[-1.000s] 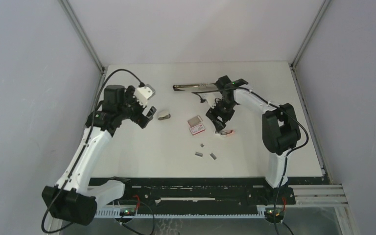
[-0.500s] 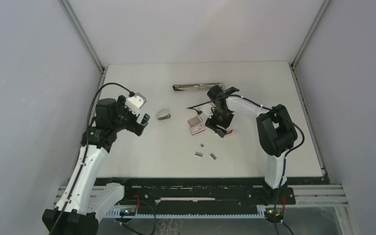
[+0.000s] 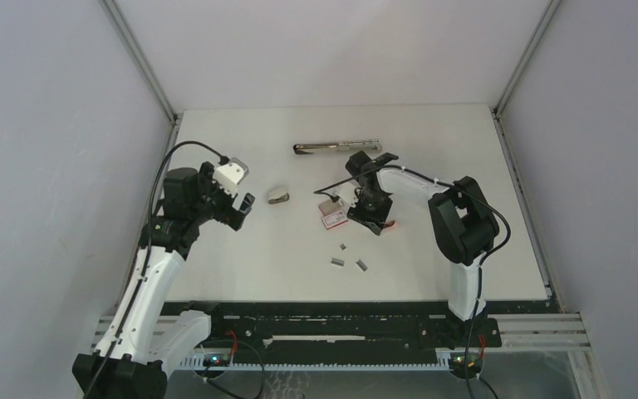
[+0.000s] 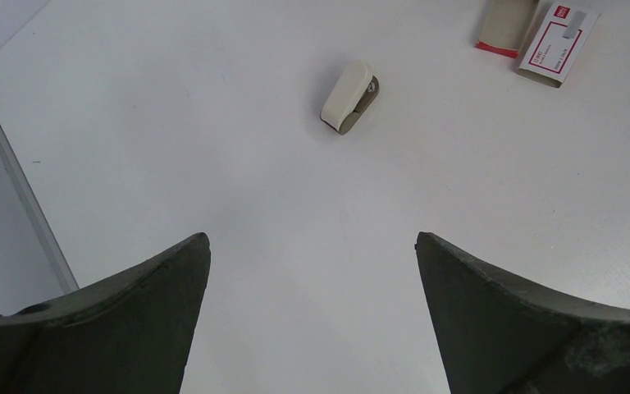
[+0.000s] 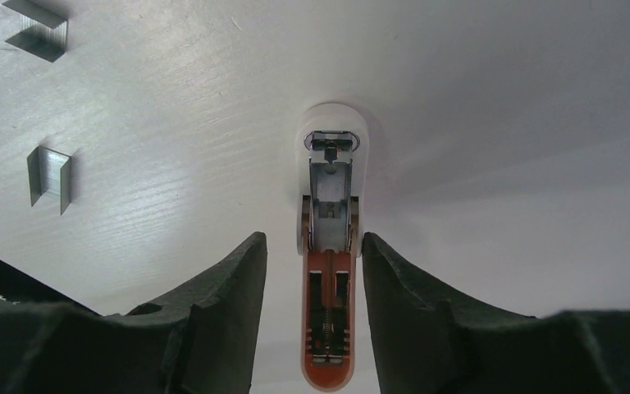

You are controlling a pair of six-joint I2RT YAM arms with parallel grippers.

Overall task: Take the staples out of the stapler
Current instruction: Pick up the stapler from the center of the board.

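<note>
Farthest left, left gripper (image 4: 312,238): jaws spread wide, holding nothing.
Beige piece (image 4: 349,97): lying alone, well apart from both grippers.
Red-and-white box (image 3: 333,213): lying flat, untouched.
Staples (image 3: 337,262): loose strips lying nearer than the box; whether any remain in the channel, cannot tell.
Right gripper (image 5: 315,246): jaws narrowly straddling the stapler (image 5: 328,197), its channel facing up, not yet clamped.
Advice: close squarely on the orange sides, then tip it away from the loose strips.

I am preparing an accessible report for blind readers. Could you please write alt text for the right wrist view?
An opened stapler, white with an orange-red tray, lies on the white table between the dark fingers of the right gripper, which straddle it. Two short grey staple strips lie at upper left.
</note>
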